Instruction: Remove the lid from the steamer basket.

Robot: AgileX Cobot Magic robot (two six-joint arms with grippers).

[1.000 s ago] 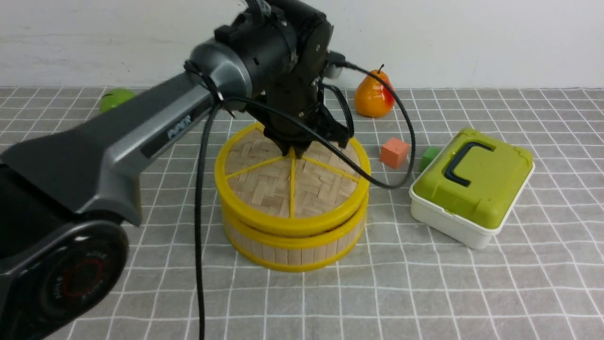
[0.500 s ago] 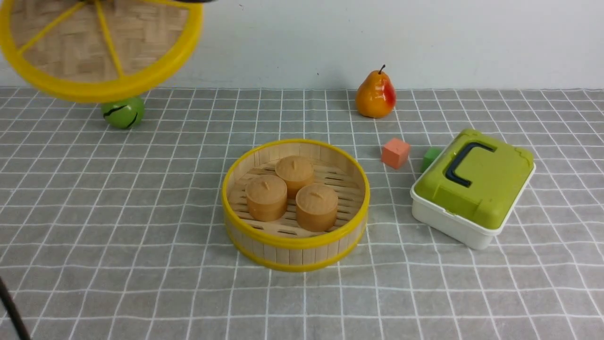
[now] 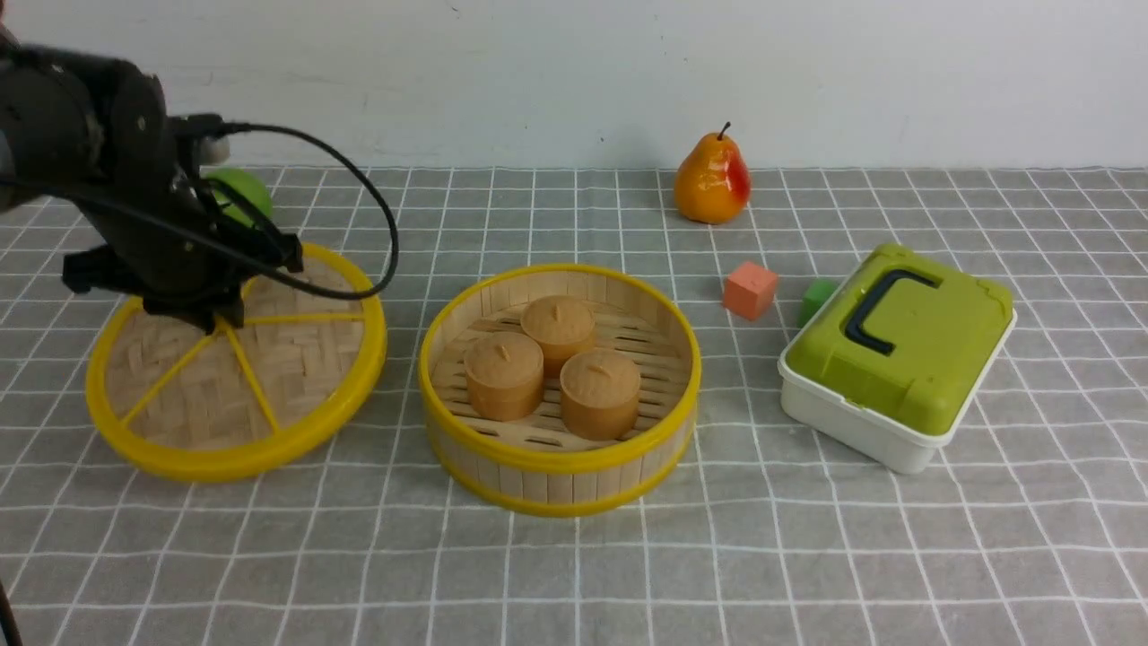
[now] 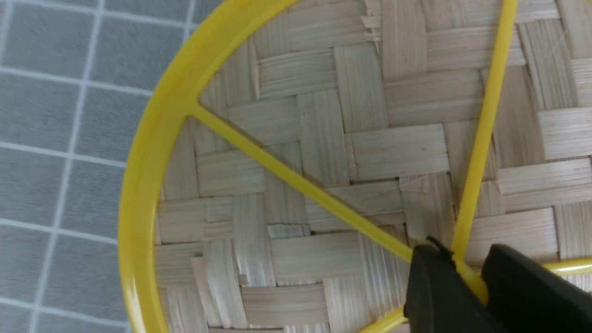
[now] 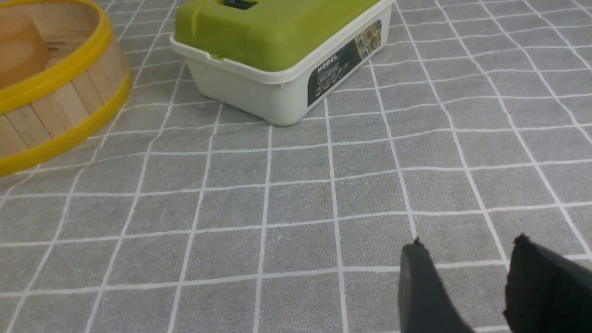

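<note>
Right jaws are standing apart over the near surface (image 5: 296, 208), holding nothing. The steamer basket (image 3: 556, 462) is sitting open at centre, and the lid (image 3: 238, 395) is held in the air just left of it. Left jaws are pinching the lid's knob (image 4: 467, 275). Risk: rising before releasing fully would be carrying the lid back up.

Left fingers (image 4: 434, 286) mostly hide the knob of the lid (image 4: 323, 138)

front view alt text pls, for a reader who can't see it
The left pincer grips the round woven lid by its centre, low at the checked cloth, left of and apart from the open steamer basket, which holds three brown cakes. A pear, two small cubes and a green-lidded box lie to the right.
</note>
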